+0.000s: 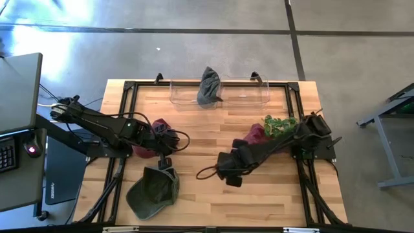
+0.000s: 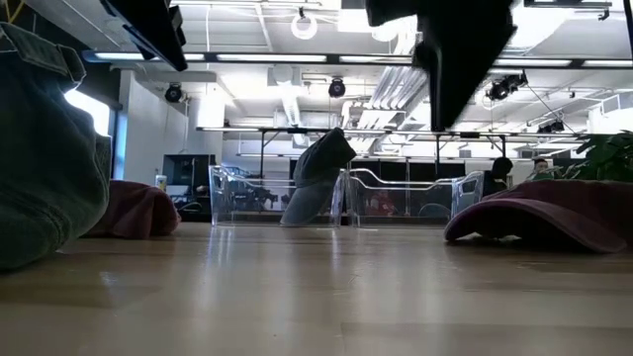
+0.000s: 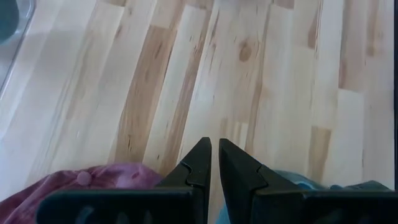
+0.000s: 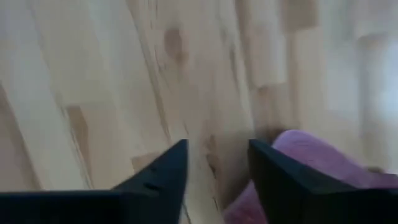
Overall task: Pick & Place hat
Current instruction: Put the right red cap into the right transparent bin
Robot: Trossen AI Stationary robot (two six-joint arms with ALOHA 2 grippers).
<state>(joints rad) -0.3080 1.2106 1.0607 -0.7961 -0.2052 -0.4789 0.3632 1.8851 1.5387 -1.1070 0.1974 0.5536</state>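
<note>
A green hat (image 1: 154, 189) lies near the table's near-left corner and looms at the left of the low view as the green hat (image 2: 45, 148). My left gripper (image 1: 165, 161) hangs over its far edge with fingers shut (image 3: 215, 163); nothing shows between them. One maroon hat (image 1: 147, 144) lies under the left arm, another maroon hat (image 1: 256, 134) beside a plant. My right gripper (image 1: 228, 176) is open (image 4: 217, 163) above bare wood at mid-table, with the maroon hat (image 4: 311, 162) behind it. A grey hat (image 1: 209, 87) stands in the clear bin. My left gripper points down over the green hat's far edge (image 1: 163, 171). It does not touch the hat. No cloth shows between the fingers in the left wrist view.
A clear plastic bin (image 1: 249, 94) runs along the far edge, also seen as the bin (image 2: 396, 198). A small green plant (image 1: 279, 125) stands at the right. Cables trail by both arms. Bare wood lies between the two grippers and toward the near-right corner.
</note>
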